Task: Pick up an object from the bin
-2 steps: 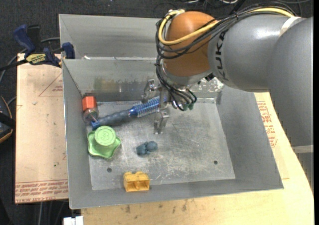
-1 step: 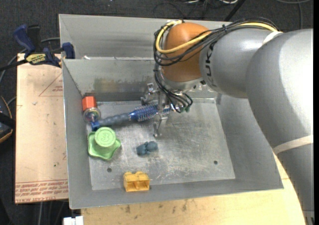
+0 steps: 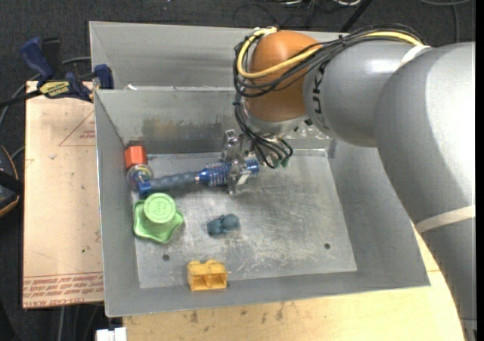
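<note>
My gripper [image 3: 236, 162] is low in the middle of the bin, right at the ribbed right end of a long blue tool [image 3: 181, 178]. The tool lies flat and runs leftward to a round head [image 3: 139, 175] near the left wall. Against that head, by the left wall, stands a small orange cylinder [image 3: 134, 156]. A small blue-grey lump [image 3: 223, 224] lies just in front of the gripper, apart from it.
A green round cap-like thing [image 3: 157, 217] sits at the front left, beside the tool's head. A yellow brick [image 3: 206, 275] lies near the front edge. The arm and its orange cover hang over the back right of the bin.
</note>
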